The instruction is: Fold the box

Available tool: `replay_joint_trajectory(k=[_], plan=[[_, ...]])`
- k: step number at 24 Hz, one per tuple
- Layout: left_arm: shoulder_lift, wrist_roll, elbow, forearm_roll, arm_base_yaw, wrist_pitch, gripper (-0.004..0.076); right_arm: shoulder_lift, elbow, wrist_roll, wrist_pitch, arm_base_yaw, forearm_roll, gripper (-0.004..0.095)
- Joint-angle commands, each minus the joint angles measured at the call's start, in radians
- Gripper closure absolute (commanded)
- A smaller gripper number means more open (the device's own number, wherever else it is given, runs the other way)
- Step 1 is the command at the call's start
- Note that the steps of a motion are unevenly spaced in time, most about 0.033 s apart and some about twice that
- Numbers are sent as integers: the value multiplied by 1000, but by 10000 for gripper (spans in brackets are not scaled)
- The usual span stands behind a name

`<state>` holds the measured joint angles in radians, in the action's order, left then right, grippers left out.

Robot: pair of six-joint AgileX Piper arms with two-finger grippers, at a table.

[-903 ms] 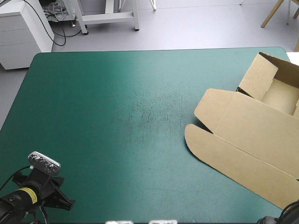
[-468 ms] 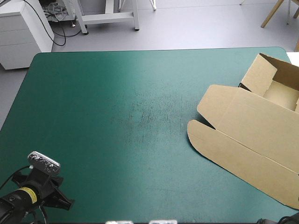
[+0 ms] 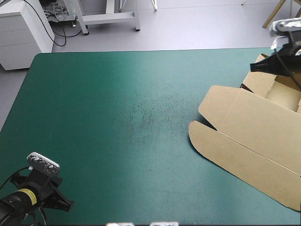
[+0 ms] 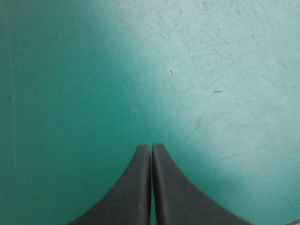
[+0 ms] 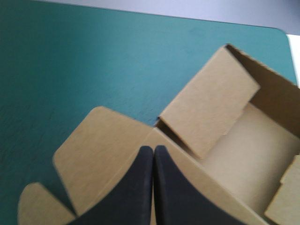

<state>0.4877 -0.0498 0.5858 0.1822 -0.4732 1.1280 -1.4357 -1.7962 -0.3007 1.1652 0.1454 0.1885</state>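
The brown box (image 3: 249,136) is matt cardboard, smooth-faced, the teal-green cover (image 3: 103,103) a dull mat scuffed with fine pale scratches, and the black fingers (image 4: 133,192) look smooth matt plastic.

Teal-green cover (image 3: 108,117) shows pale scuffing near the table's centre. Brown box (image 3: 249,134) lies at the right edge, with the open tray (image 3: 283,96) toward the far right corner. The lid (image 3: 235,155) is flat, with rounded flaps toward centre. Right gripper (image 3: 256,68) is over the tray's far-left wall; contact not discernible. Left gripper (image 3: 66,203) is at the near left corner, well apart from the box.
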Motion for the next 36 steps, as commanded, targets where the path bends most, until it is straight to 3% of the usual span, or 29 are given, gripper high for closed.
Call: replay_joint_trajectory(k=[1,4,8,12,18,26,36], plan=[[6,-7,24,14,0,-47,734,41,-16,17,39,-103,-13,926],[6,-5,24,14,0,-65,734,77,64,35,34,-171,-16,926],[6,6,24,14,0,-92,734,220,327,40,-74,-220,-13,926],[-22,6,23,9,0,-115,734,460,658,36,-102,-220,-17,926],[-168,6,22,-20,0,-123,734,833,975,40,-104,-220,-9,927],[-258,6,-57,-83,0,-124,734,1101,1138,40,-137,-220,2,927],[-266,6,-86,-78,0,-107,734,1160,1228,51,-191,-220,-2,927]])
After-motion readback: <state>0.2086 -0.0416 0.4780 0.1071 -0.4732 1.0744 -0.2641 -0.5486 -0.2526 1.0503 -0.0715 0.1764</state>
